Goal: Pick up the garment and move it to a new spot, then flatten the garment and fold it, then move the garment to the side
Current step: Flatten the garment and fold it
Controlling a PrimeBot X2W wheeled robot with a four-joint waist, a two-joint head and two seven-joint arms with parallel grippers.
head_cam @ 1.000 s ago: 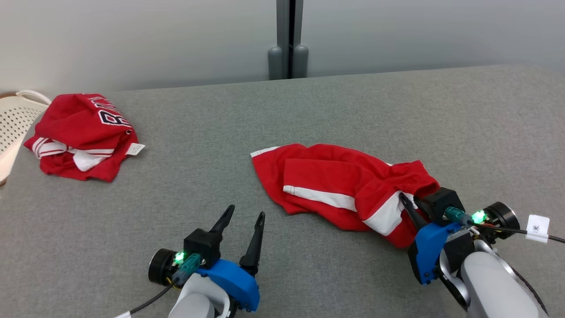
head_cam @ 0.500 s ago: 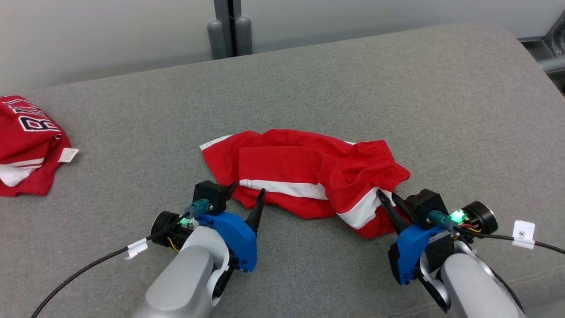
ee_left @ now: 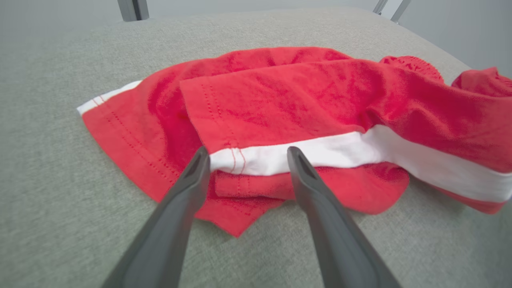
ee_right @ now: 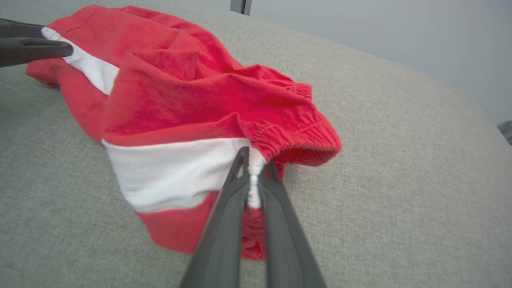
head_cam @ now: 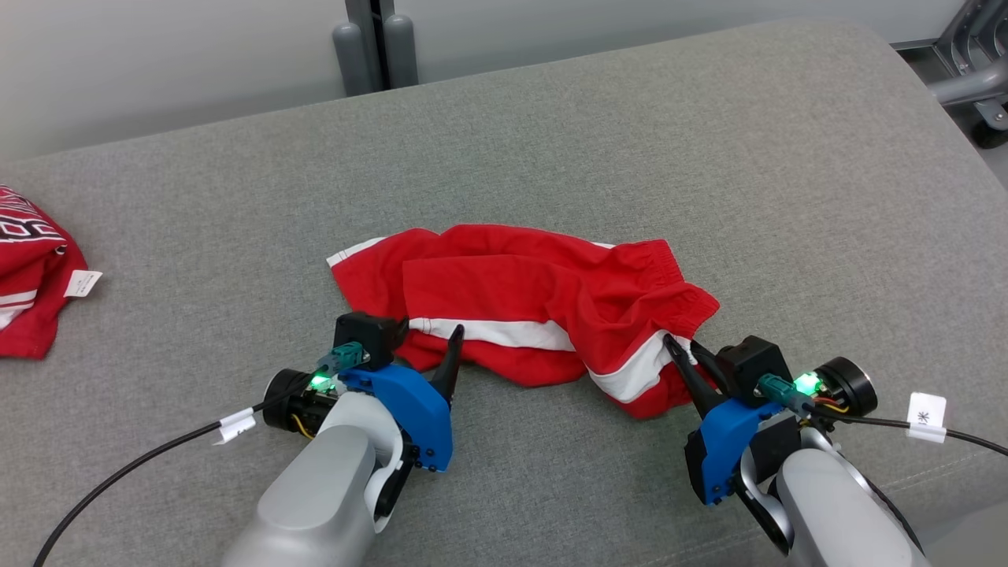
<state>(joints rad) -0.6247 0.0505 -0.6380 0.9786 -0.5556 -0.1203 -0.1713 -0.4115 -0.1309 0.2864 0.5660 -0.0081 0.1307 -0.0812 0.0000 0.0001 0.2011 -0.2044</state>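
Lying crumpled mid-tabletop, the red garment with white stripes sits on the grey cover. Your right gripper, at the garment's 4 o'clock corner, has its jaws clenched on the white seam beside the elastic waistband. Your left gripper, at the 7 o'clock hem, stands with jaws released, one either side of the white stripe's end. A second red garment lies at 9 o'clock, well apart.

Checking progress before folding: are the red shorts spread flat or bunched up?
Bunched up. The red shorts lie rumpled, fabric doubled over itself, waistband puckered where the right gripper pinches it.
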